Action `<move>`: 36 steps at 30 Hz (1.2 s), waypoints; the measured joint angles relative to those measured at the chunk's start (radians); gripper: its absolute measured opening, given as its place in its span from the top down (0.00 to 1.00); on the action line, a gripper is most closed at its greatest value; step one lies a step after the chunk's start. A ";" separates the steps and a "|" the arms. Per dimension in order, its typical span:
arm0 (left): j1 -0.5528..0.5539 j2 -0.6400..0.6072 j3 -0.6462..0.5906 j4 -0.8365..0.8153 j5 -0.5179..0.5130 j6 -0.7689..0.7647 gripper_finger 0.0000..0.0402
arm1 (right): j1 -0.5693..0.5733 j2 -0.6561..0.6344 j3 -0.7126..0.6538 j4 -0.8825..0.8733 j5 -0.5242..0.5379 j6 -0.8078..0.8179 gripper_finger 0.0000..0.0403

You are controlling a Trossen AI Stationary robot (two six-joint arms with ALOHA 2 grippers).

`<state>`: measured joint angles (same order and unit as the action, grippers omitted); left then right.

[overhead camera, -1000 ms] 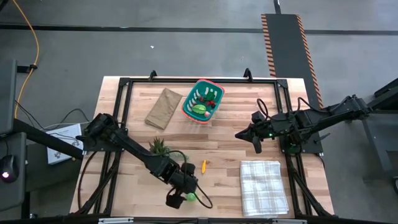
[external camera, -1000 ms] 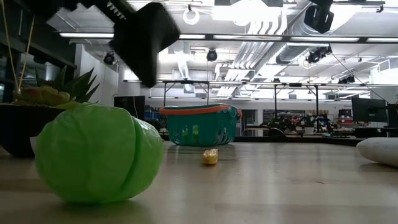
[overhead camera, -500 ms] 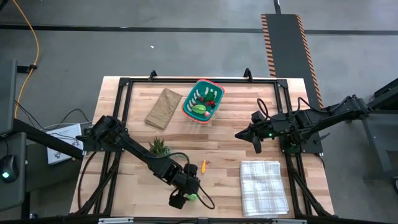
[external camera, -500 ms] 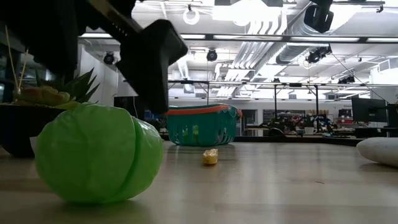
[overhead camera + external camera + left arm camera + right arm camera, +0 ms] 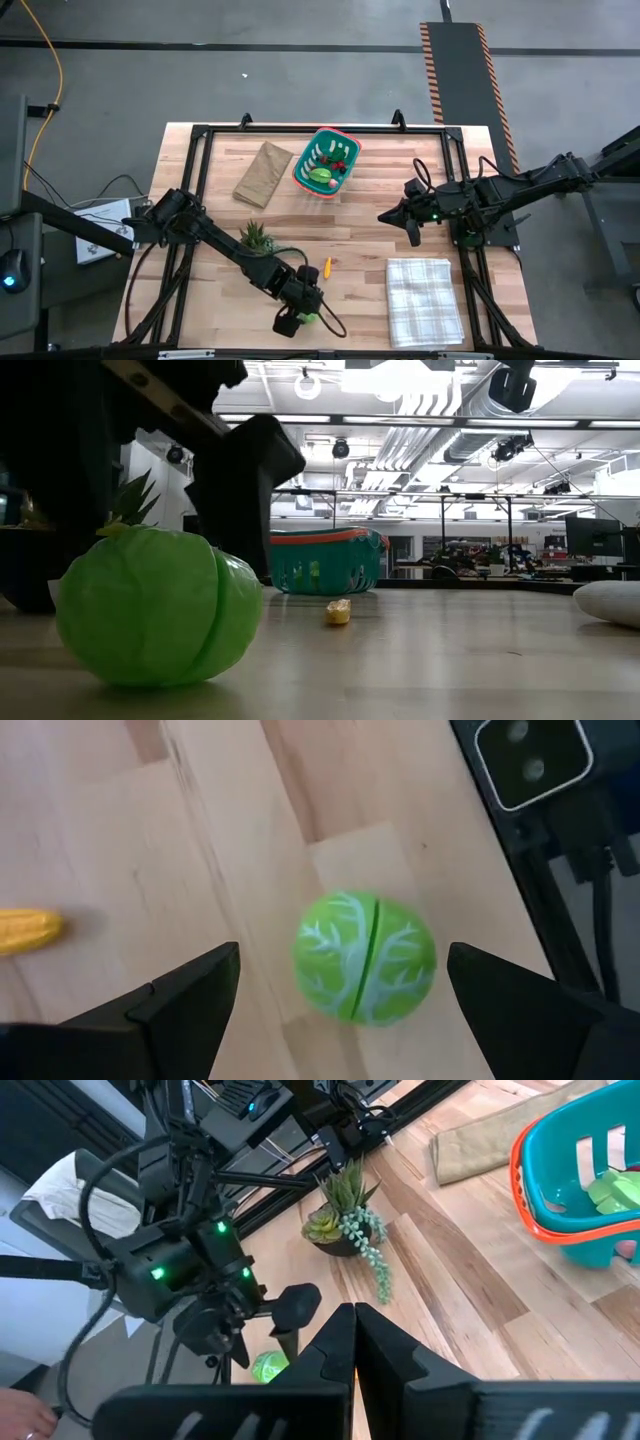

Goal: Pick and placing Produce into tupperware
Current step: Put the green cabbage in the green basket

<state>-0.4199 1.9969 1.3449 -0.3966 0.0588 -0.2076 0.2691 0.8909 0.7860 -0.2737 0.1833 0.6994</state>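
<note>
The left pincer (image 5: 297, 320) is hovering wide apart over the green cabbage (image 5: 364, 971) at the bottom centre of the high view, hiding most of it there. The right pincer (image 5: 383, 217), pressed together, is waiting at right. The basket (image 5: 326, 162) is sitting at upper centre, its contents hard to make out.

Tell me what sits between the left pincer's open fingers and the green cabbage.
Nothing: the left wrist view shows only bare wood between the left pincer and the green cabbage, which sits in the gap.
</note>
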 joint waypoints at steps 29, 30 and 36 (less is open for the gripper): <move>-0.039 0.045 0.000 0.056 0.000 0.020 0.14 | 0.000 0.000 0.000 -0.006 0.000 -0.004 1.00; -0.039 0.045 0.000 0.056 0.000 0.020 0.14 | 0.000 0.000 0.000 -0.006 0.000 -0.004 1.00; -0.039 0.045 0.000 0.056 -0.006 0.020 0.14 | 0.000 0.000 0.000 -0.006 0.000 -0.008 1.00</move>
<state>-0.4587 2.0422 1.3453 -0.3405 0.0523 -0.1876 0.2687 0.8906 0.7860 -0.2798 0.1837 0.6914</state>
